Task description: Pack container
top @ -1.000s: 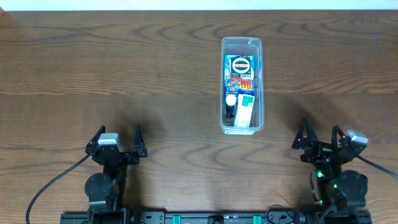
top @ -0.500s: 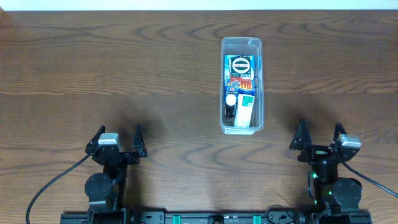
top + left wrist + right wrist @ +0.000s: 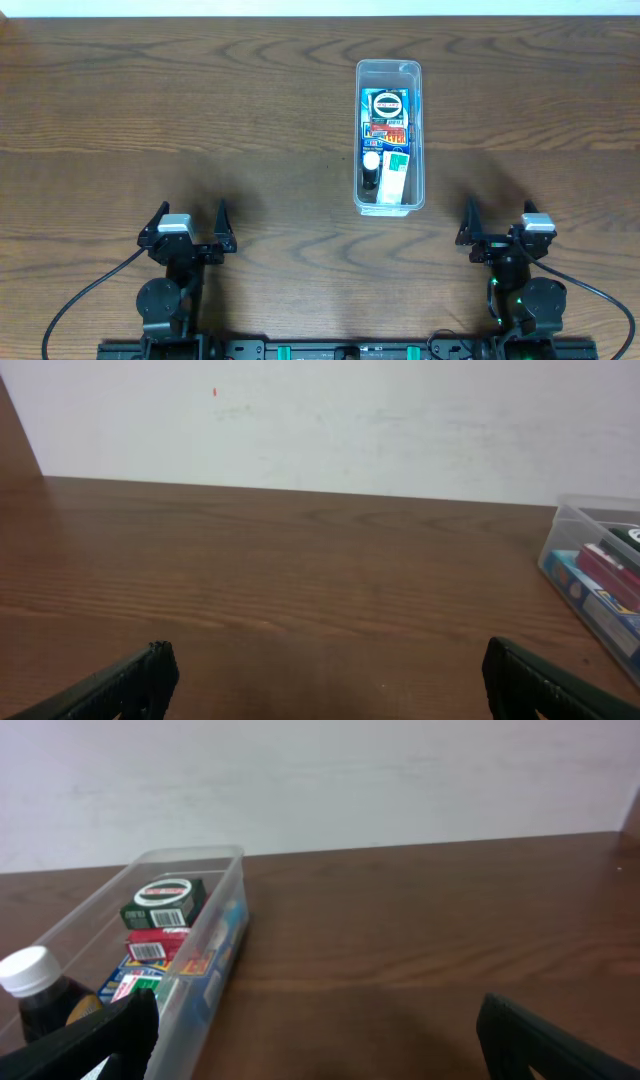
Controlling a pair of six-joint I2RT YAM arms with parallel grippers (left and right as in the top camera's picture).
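Observation:
The container (image 3: 389, 67) is a clear, long bin standing right of centre on the wooden table. It holds several small boxes and a dark bottle with a white cap (image 3: 371, 159). My left gripper (image 3: 191, 212) is open near the front edge at the left, far from the bin, with nothing between its fingers. My right gripper (image 3: 498, 215) is open and empty near the front edge, just right of the bin's near end. The left wrist view has the container (image 3: 596, 503) at its right edge beyond the open gripper (image 3: 325, 670). From the right wrist, the container (image 3: 190, 853) lies ahead on the left, with the bottle cap (image 3: 28, 970) and a green box (image 3: 165, 900) inside, past the open gripper (image 3: 318, 1020).
A pale wall runs along the table's far edge (image 3: 320, 14). Black cables trail from both grippers at the front edge. Bare brown wood surrounds the bin on all sides.
My right gripper has shifted left and turned from a slant to face straight up the table. The left arm and the container have not moved.

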